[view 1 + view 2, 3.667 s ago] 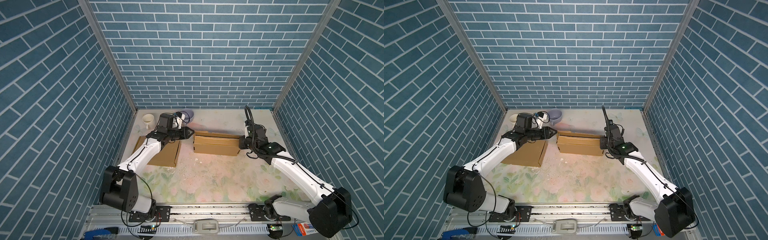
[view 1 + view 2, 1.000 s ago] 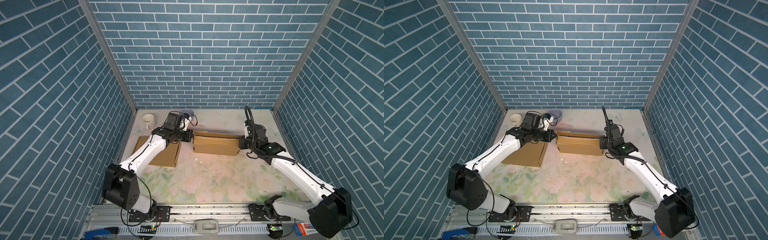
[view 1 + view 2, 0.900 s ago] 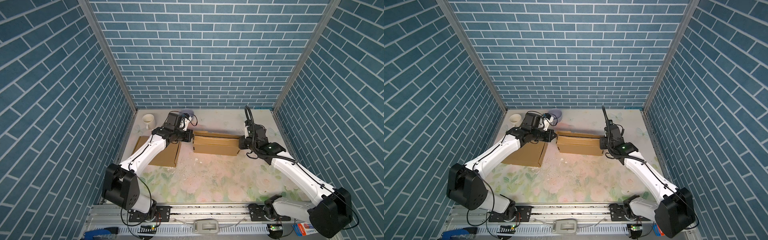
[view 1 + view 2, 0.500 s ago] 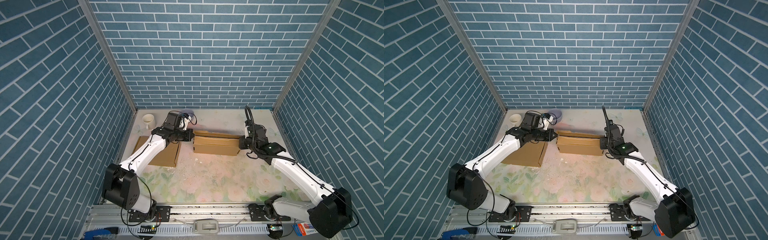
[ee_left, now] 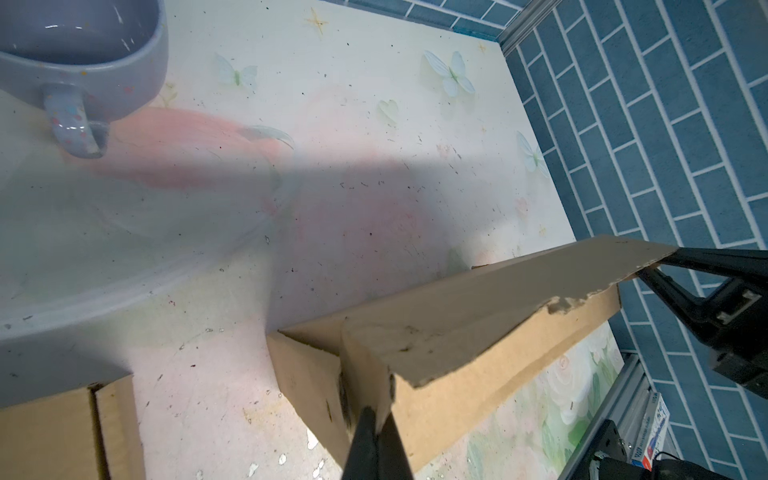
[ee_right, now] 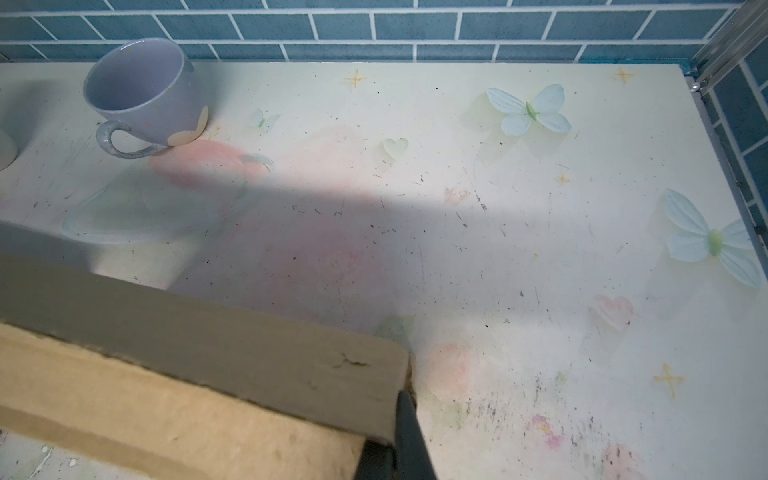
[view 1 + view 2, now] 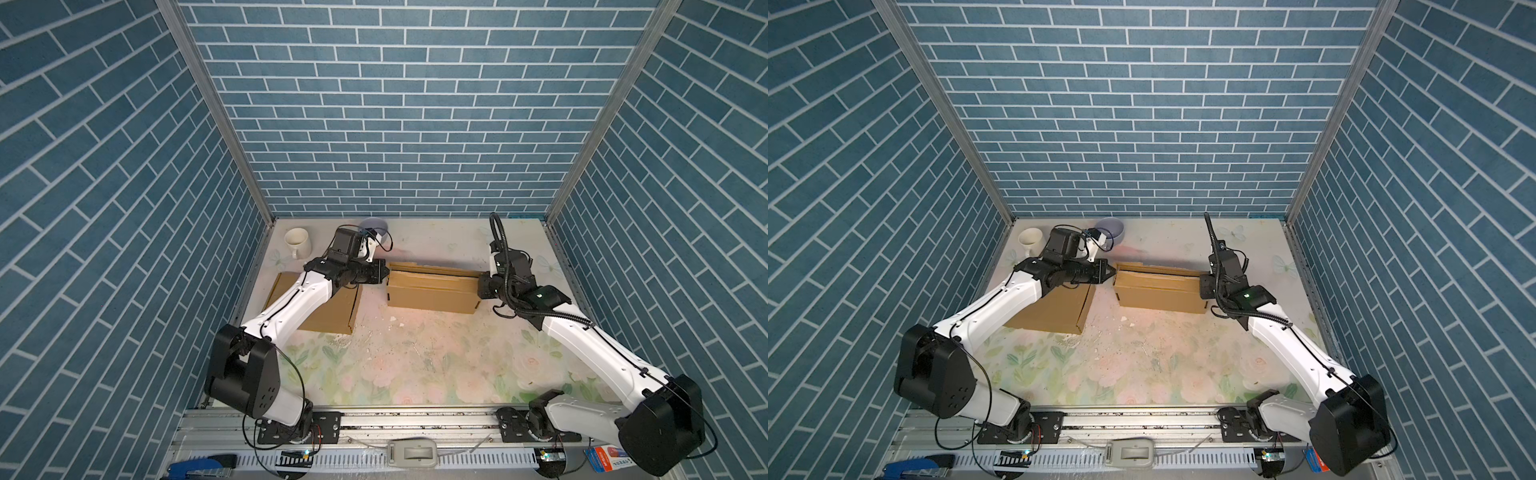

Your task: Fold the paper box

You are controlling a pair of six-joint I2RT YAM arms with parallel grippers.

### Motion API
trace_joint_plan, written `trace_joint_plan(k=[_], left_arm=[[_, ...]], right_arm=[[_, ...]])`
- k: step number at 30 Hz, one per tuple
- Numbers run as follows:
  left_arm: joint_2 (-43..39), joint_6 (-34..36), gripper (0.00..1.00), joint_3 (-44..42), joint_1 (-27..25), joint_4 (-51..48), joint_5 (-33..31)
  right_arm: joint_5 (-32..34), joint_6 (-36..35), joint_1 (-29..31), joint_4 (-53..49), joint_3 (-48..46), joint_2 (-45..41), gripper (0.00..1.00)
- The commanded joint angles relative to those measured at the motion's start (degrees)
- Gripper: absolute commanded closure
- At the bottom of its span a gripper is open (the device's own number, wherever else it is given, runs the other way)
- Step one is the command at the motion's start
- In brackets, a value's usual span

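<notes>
Left wrist view: the left gripper (image 5: 375,417) pinches one corner of the raised flap (image 5: 478,307) on the paper box (image 7: 432,293), which sits on the table (image 7: 415,374) between both arms. The right gripper (image 6: 397,415) pinches the opposite corner. Uneven travel between the arms would likely tear the ragged flap edge or drag the box sideways.

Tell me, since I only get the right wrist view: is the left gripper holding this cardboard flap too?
Observer: Yes, the left gripper is shut on the paper box's opposite end, pinching the same raised flap.
Operator: Any other cardboard on the table?
Observer: A second flat cardboard piece lies under the left arm, apart from the box.
Operator: What is that white sliver beside the lilac mug?
Observer: A white mug, standing upright near the back left corner.
</notes>
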Motion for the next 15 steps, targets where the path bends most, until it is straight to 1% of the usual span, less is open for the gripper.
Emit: trace_joint_plan(k=[1, 7, 12, 15], left_arm=[[0.67, -0.36, 1.0, -2.78, -0.13, -1.49, -0.31], [0.36, 0.02, 1.0, -4.37, -0.09, -1.11, -0.86], [-0.76, 0.63, 1.0, -5.02, -0.14, -1.03, -1.71], [-1.01, 0.55, 1.0, -5.69, -0.15, -0.25, -2.15]], right_arm=[[-0.01, -0.09, 0.31, 0.43, -1.11, -0.05, 1.0], [-1.0, 0.17, 0.32, 0.49, -0.78, -0.17, 1.0], [-4.74, -1.11, 0.23, -1.01, 0.95, -1.34, 1.0], [-7.18, -2.31, 0.07, -2.49, 2.59, -1.54, 0.91]])
